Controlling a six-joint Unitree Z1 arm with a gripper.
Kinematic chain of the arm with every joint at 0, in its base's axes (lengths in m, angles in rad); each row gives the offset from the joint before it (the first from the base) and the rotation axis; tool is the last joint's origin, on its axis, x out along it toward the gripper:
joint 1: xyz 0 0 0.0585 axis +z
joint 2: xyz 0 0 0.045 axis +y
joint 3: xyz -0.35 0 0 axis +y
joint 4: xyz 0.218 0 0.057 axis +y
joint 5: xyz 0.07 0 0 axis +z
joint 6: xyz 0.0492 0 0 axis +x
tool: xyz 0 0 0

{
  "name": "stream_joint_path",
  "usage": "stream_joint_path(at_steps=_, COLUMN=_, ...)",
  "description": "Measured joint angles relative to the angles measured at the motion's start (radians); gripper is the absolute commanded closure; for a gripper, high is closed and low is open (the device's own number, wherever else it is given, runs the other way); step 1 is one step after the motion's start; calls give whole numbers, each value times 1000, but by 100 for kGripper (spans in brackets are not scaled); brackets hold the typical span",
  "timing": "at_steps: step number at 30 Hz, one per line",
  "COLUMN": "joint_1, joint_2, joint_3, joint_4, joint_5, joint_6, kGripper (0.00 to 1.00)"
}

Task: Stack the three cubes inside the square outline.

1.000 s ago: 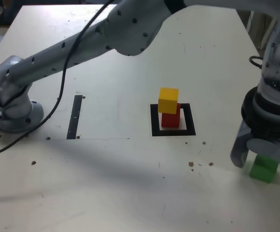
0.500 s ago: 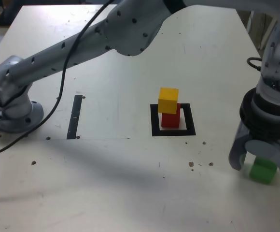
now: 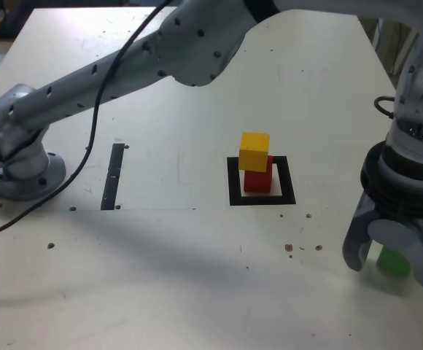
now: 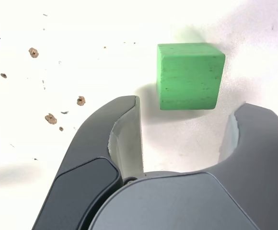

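A yellow cube (image 3: 254, 151) sits slightly askew on a red cube (image 3: 258, 181) inside the black square outline (image 3: 234, 182) at mid-table. The green cube (image 3: 395, 260) lies on the table at the exterior view's right, mostly hidden by my gripper (image 3: 390, 265), which hangs low over it. In the wrist view the green cube (image 4: 189, 75) rests just beyond the fingertips and in line with the gap. My gripper (image 4: 187, 105) is open, with both fingers clear of the cube's sides.
A narrow black strip (image 3: 113, 176) lies at the exterior view's left, near the arm's base (image 3: 18, 164). The arm's long link (image 3: 124, 65) and a cable (image 3: 95, 124) cross above the far table. Brown specks (image 3: 289, 248) dot the surface. The table's right edge (image 3: 381, 51) is close.
The gripper has sunk lower over the green cube, covering more of it. Its jaws look a little narrower. The yellow and red cubes have not moved.
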Motion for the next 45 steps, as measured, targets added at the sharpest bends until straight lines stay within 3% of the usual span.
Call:
stream_joint_path(at_steps=31, joint_1=27, joint_2=66, joint_3=-54, joint_4=-2, joint_5=-44, joint_6=92, kGripper=36)
stream_joint_path(at_steps=38, joint_1=27, joint_2=72, joint_3=-73, joint_4=-4, joint_5=-32, joint_6=94, kGripper=57)
stream_joint_path(at_steps=45, joint_1=28, joint_2=79, joint_3=-96, joint_4=-5, joint_5=-14, joint_6=104, kGripper=60)
